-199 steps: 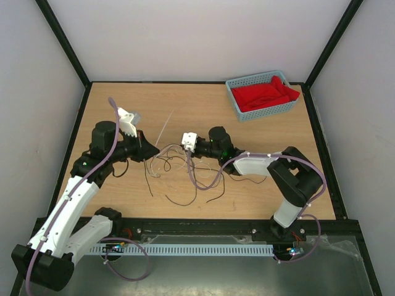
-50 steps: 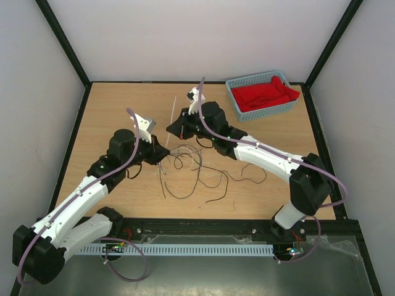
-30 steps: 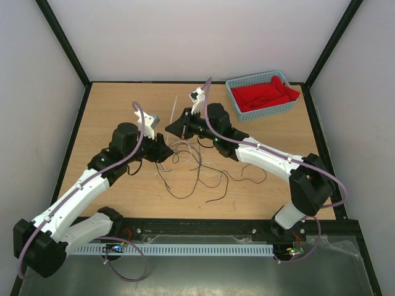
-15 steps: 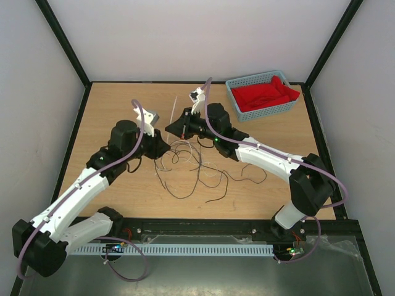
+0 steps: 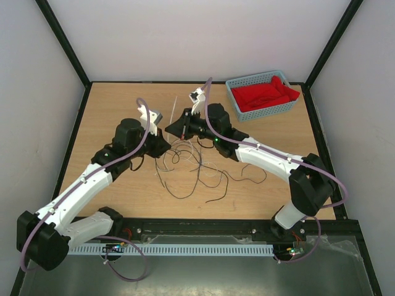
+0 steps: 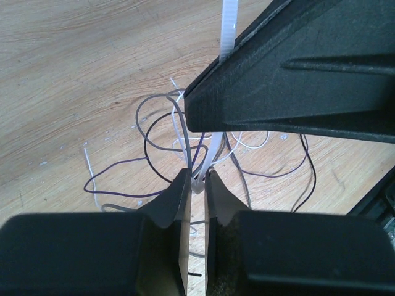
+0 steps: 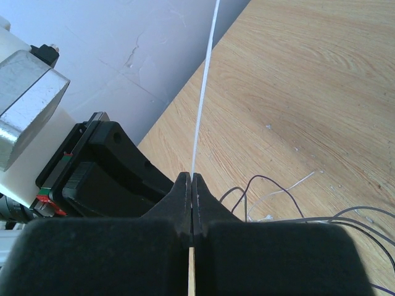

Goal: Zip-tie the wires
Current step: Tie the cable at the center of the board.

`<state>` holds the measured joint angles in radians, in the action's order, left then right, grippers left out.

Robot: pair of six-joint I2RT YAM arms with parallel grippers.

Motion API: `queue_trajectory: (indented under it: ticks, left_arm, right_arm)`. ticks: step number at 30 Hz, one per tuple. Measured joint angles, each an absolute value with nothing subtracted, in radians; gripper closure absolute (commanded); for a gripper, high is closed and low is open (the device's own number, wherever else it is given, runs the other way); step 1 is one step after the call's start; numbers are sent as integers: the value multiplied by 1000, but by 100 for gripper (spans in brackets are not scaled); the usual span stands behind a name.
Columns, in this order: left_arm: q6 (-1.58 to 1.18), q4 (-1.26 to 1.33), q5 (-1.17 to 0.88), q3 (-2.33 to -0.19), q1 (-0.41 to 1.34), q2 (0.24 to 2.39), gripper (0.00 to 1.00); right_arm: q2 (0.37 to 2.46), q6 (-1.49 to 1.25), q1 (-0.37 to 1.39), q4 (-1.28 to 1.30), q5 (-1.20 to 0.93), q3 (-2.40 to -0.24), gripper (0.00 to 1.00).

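Left gripper (image 5: 164,143) is nose to nose with the right gripper (image 5: 170,128) from up top. The thin, straight, pale whitish plastic zip tie (image 5: 173,108) pokes out beyond them, and the tangle of thin dark curly wires (image 5: 191,161) lies just beneath. Left wrist cam: jaws at a narrow slit around the strip's lower end, can't tell if it's pinched. Right wrist cam: fingers clamped flat on the strip, I'd guess steadying it for threading.

Crowded centre, open wood at the edges

The left gripper (image 5: 164,144) and right gripper (image 5: 169,127) crowd together over the wires (image 5: 185,152), with the zip tie (image 5: 173,108) running between them. A blue basket (image 5: 237,102) blocks the far right corner. Bare table (image 5: 111,105) lies far left.
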<state>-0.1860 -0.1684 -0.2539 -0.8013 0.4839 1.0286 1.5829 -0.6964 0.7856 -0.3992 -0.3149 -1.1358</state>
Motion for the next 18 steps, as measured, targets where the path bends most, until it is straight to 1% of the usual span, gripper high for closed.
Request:
queue_trajectory:
  ticks: [6, 18]
  left_arm:
    - [-187, -154, -262, -794, 484, 1029, 93]
    - [-233, 2, -268, -704, 495, 1028, 94]
  right_arm:
    - [1583, -691, 786, -396, -307, -1140, 100]
    - [1601, -623, 787, -263, -274, -1250, 100]
